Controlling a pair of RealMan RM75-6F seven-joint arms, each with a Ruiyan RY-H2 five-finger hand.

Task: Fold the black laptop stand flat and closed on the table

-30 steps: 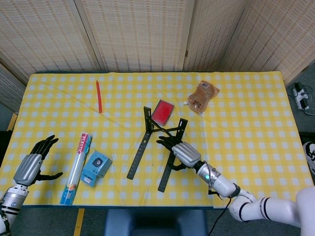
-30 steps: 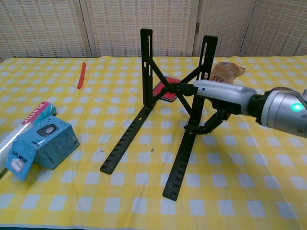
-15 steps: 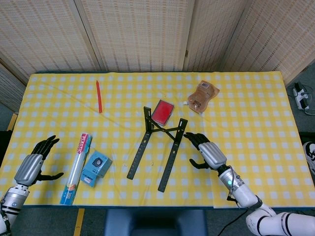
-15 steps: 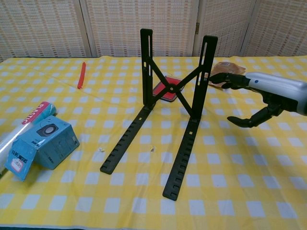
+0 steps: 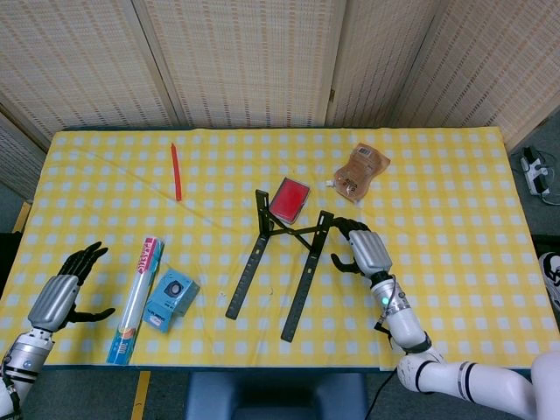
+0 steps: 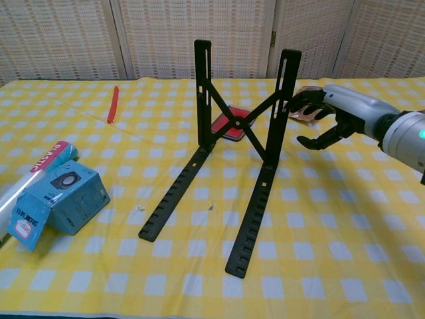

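Right hand [image 6: 323, 117] hovers just beside the upright right arm of the black laptop stand [image 6: 229, 147], fingers apart and curved, holding nothing. Left hand [image 5: 63, 293] sits near the table's [image 5: 455, 210] left front edge, fingers spread, holding nothing. The stand is unfolded at mid-table, its 2 rails flat and 2 arms raised, crossed braces between. A red case [image 5: 290, 199] lies behind it; a blue box [image 5: 171, 299] and a roll [image 5: 137, 297] lie left
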